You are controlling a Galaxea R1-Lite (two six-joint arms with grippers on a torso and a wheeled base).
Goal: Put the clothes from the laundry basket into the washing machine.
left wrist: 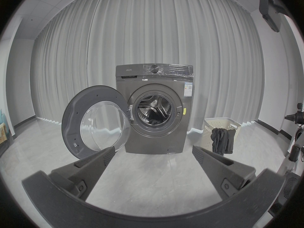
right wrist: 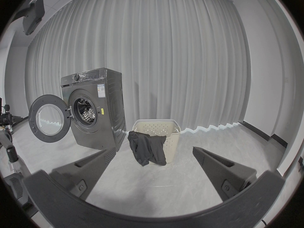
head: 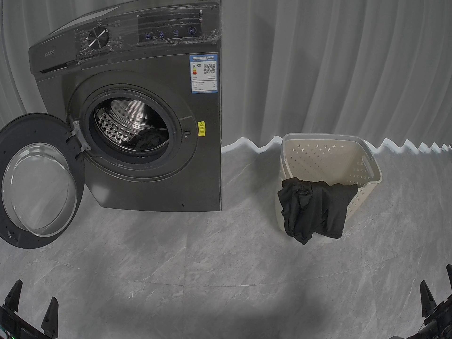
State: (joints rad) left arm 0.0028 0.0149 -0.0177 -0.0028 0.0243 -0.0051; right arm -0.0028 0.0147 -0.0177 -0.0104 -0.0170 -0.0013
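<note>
Clothes (head: 316, 208) hang over the laundry basket (head: 329, 158), hiding its front.

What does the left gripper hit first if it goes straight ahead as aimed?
Probably the washing machine: the left gripper aims at its front near the drum opening, bare floor between. The open door looks clear of that line, though depth is hard to judge.

Washing machine (head: 155, 180) ahead of left tool (left wrist: 152, 148): dark grey metal, satin sheen. Plastic film (head: 155, 29) over control panel: glossy, crinkled. Drum (head: 125, 116): bright perforated steel. Door (head: 28, 128): clear glossy glass in matt dark ring.
Laundry basket (head: 329, 158) ahead of right tool (right wrist: 153, 149): cream plastic, matt, perforated.
Garment (head: 315, 208) over its rim: black cloth, matt, soft.
Floor (head: 212, 269): smooth grey stone-look, faint sheen.
Curtain (head: 329, 57): pale pleated cloth.
</note>
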